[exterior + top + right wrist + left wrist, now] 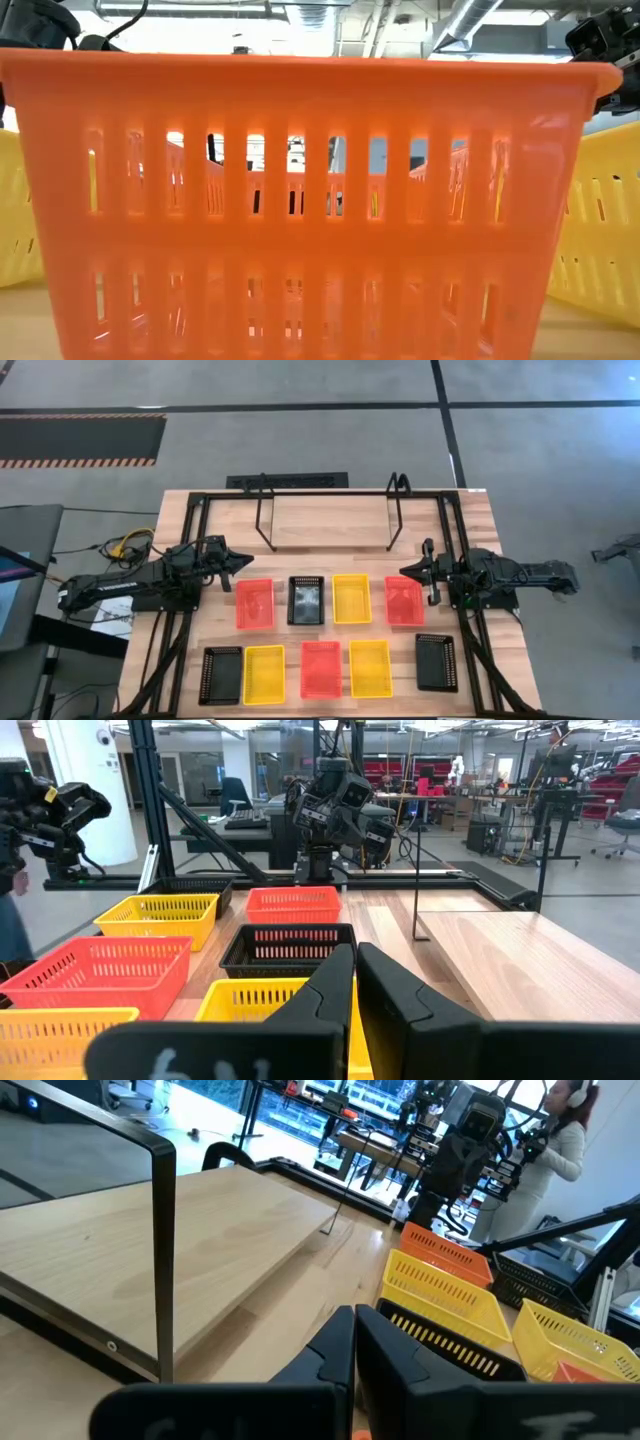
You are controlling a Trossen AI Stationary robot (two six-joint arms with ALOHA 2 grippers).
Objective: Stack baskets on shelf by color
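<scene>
Several baskets stand on the table in two rows, seen from above. The far row is red point(254, 603), black point(305, 600), yellow point(352, 599), red point(404, 601). The near row is black point(221, 675), yellow point(264, 674), red point(321, 668), yellow point(370, 667), black point(436, 662). The black rod shelf point(325, 510) stands bare at the far middle. My left gripper point(243, 563) hovers shut, left of the far row. My right gripper point(408, 571) hovers slightly open, right of it. Neither holds anything.
A black metal frame point(190, 560) runs around the table's sides and far edge. The arms' bases sit at the left and right edges. In the low view the near red basket's wall point(300, 200) fills the picture. A person point(565, 1140) stands in the room beyond.
</scene>
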